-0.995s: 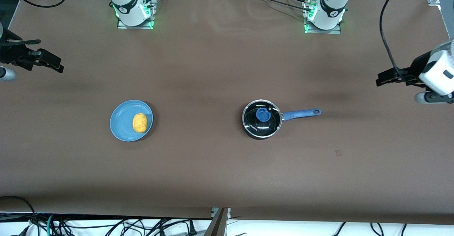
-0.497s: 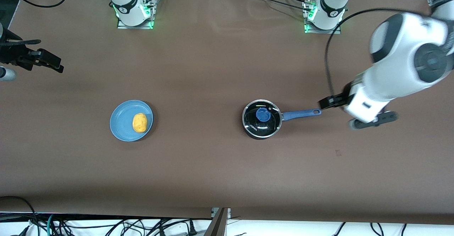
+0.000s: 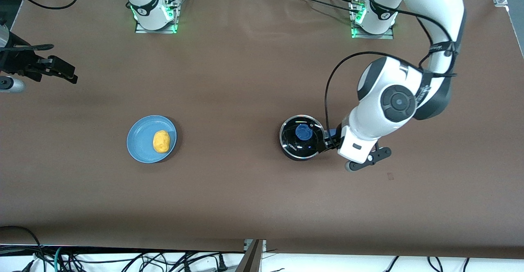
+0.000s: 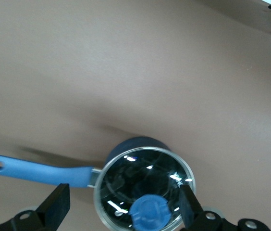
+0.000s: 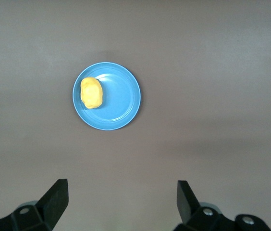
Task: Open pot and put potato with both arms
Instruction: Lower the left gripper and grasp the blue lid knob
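Left tool (image 3: pixel 330 141) is open, up over the pot's blue handle (image 4: pixel 34 172), right of center in the front view; fingers (image 4: pixel 56 208) spread wide, touching nothing. Pot (image 3: pixel 302 137) sits on the brown surface (image 3: pixel 245 190) with the glass lid (image 4: pixel 145 185) still on, blue knob (image 3: pixel 303 132) centered. Potato (image 3: pixel 161 141) lies on the blue plate (image 3: pixel 141 139), left of center. Right tool (image 3: pixel 61 70) waits at the left edge, open, holding nothing.
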